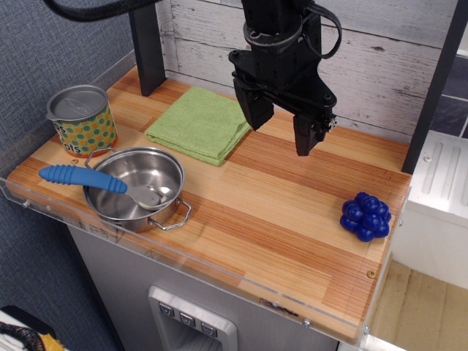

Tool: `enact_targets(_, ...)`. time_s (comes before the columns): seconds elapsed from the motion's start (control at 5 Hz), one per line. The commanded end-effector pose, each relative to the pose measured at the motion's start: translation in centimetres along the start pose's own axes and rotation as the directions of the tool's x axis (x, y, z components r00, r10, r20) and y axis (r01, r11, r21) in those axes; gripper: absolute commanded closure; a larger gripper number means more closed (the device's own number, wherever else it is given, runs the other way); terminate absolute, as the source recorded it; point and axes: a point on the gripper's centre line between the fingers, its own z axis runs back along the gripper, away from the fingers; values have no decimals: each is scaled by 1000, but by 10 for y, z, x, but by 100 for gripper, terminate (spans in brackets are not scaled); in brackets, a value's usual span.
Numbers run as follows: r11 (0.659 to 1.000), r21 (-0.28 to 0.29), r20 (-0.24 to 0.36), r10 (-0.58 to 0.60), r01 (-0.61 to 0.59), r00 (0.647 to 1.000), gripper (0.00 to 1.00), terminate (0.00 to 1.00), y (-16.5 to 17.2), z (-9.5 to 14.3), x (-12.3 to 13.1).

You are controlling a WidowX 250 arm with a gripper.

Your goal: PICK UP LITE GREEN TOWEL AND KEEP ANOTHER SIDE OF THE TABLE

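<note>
At the near 8 o'clock part of the table, a steel pot with two wire handles stood upright. A spoon with a blue handle lay in it: bowl end down inside the pot, handle resting over the rim and pointing toward 9 o'clock. Nothing else was seen in the pot. Just beyond it, toward 10 o'clock, a tin can with a yellow dotted label stood upright with its lid on; contents not visible. Near the 4 o'clock edge sat a blue knobbly cluster resembling grapes, well apart from everything else.

Further back, around 11 o'clock, the lite green towel lay folded and flat on the wood, its far corner passing behind the gripper's near finger from this view.

Gripper: black, hanging above the back of the table, fingers spread wide apart and pointing down, holding nothing. It was not in contact with the towel.
</note>
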Motion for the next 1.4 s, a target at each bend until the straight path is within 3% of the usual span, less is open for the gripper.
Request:
enact_targets(0.0,1000,0,0,0,0,1000,0,0,0,0,0)
enact_targets(0.2,1000,12,20,8,-9,1000,0,0,2,5,-1)
enact_targets(0.4,998,39,30,56,-57,998,0,0,24,-7,10)
enact_targets(0.8,972,116,21,203,-204,979,0,0,93,-21,24)
enact_targets(1.0,970,157,-45,196,-187,980,100,0,128,-31,21)
enact_targets(1.2,962,205,-55,196,-181,979,100,0,156,-31,15)
